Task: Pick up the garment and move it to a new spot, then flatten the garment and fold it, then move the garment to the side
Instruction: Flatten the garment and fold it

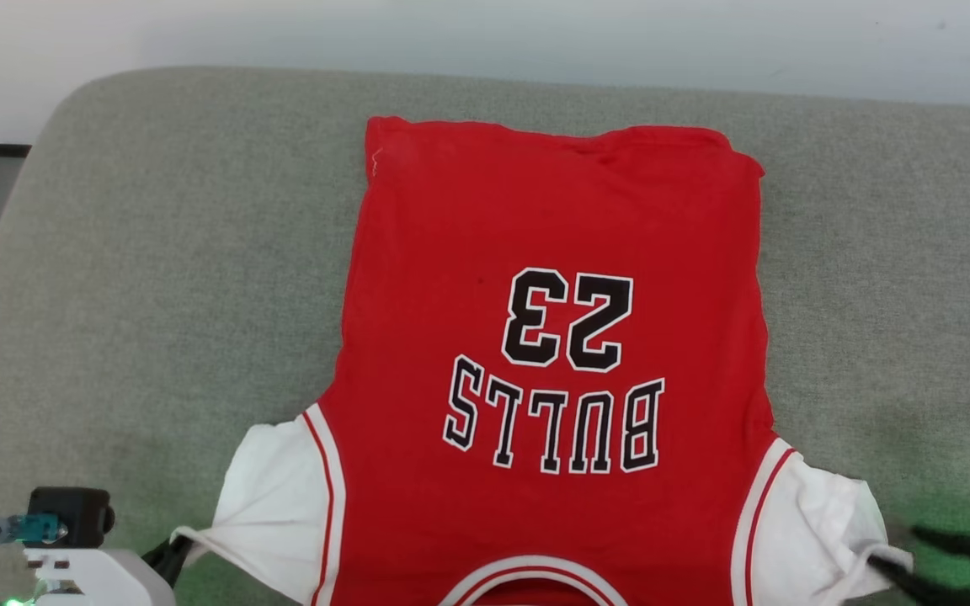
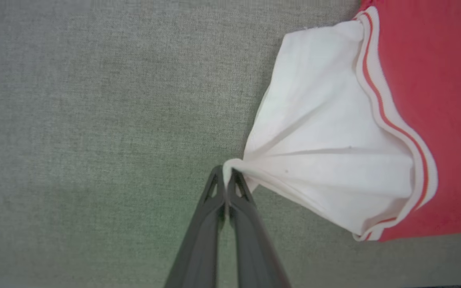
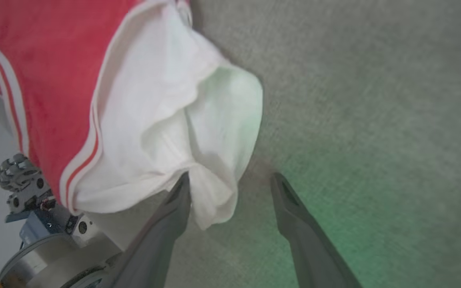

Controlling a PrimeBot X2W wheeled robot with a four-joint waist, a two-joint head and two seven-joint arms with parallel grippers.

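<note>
The jersey point(image 1: 552, 219) lies spread out, number side up, on the grey cushion point(image 1: 157, 252), with the collar nearest the robot and the hem at the far end. The left gripper point(image 2: 225, 178) has its fingers pressed together on the outer tip of the left sleeve point(image 2: 326, 132). From that pinch the white cloth fans out in taut creases, ahead of the fingertips and to their right, toward the red body. The right gripper point(image 3: 231, 182) has its fingers apart. A loose corner of the right sleeve point(image 3: 166, 112) hangs into the gap, touching the inner face of one finger and clear of the other, so nothing is clamped on that side. The jersey looks like thin, light, limp knit: it will carry no shape of its own, will sag between two holds, and will drag and wrinkle over the rough cushion instead of sliding. A one-sided pull would probably skew the body. Take hold at doubled edges, meaning the sleeve hems or the striped trim at the shoulders, one hold per side and level with each other. A pinch on a single layer of sleeve may slip out
</note>
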